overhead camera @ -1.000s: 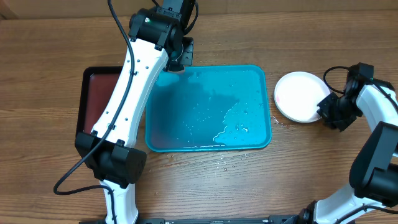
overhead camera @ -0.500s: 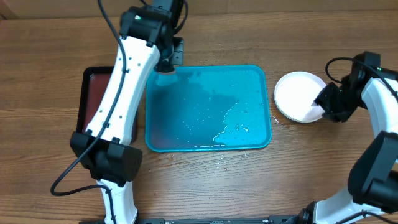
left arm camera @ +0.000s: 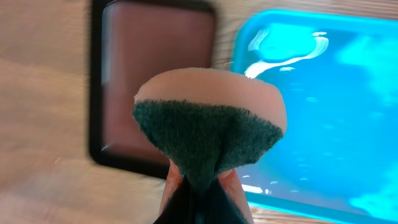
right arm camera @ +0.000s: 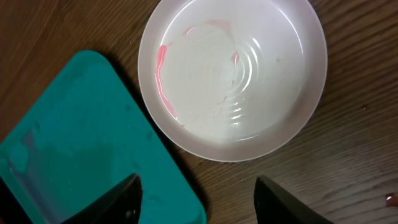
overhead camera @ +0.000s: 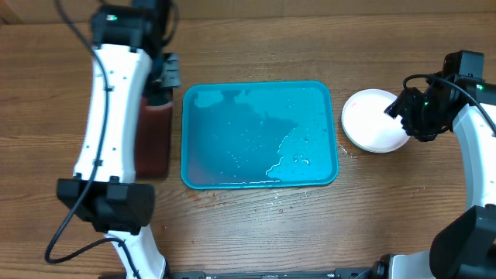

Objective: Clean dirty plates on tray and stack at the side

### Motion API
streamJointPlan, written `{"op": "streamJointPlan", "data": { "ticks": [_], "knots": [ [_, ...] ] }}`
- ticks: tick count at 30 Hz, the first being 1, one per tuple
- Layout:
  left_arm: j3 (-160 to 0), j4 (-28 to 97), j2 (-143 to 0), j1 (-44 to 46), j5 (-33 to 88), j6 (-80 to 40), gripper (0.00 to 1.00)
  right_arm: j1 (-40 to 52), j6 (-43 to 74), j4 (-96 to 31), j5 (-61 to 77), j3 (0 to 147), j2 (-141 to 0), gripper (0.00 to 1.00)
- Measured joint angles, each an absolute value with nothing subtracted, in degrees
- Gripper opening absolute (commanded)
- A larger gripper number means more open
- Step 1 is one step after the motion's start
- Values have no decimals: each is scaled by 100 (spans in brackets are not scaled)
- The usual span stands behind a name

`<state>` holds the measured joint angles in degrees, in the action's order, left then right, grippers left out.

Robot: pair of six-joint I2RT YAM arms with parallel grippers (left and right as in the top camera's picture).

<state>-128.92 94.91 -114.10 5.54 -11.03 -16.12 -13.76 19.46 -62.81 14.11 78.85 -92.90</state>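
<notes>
Gently lift your spread right claw (right arm camera: 198, 190) straight up clear of the white plate (right arm camera: 233, 74), with the left claw (left arm camera: 199, 186) pinching the sponge (left arm camera: 208, 124).

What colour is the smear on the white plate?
Pink-red; the smear on the plate shows best in the right wrist view.

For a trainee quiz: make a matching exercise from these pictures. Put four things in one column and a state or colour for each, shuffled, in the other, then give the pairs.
Things
1. plate
2. blue tray
3. black tray
4. sponge

States
A. held in the left hand
B. wet, with droplets and no plate on it
C. white, with a pink smear inside
D. dark red inside

Pairs: 1-C, 2-B, 3-D, 4-A
</notes>
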Motion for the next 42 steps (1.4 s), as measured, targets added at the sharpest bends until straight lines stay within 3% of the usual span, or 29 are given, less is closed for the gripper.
{"op": "streamJointPlan", "data": {
  "ticks": [12,24,31,36,37,38,42],
  "knots": [
    [-10735,7481,-11358,-543,-1273,-681,4,-1372,1754,-6361,1422,7887,-9290,65],
    [-8453,5092,-11358,-652,-1271,25,4,-1374,1667,-6386,1424,7887,-9290,66],
    [-7769,4335,-11358,-652,-1273,64,7,-1374,1660,-6405,1424,7887,-9290,66],
    [-7721,4180,-11358,-652,-1295,123,38,-1374,1649,-6403,1424,7887,-9290,66],
    [-7721,4169,-11358,-652,-1310,161,60,-1374,1647,-6405,1424,7887,-9290,66],
    [-7723,4171,-11358,-652,-1317,187,100,-1372,1647,-6405,1422,7887,-9290,66],
    [-7902,4491,-11358,-652,-1337,163,100,-1374,1647,-6407,1424,7887,-9290,66]
  ]
}}
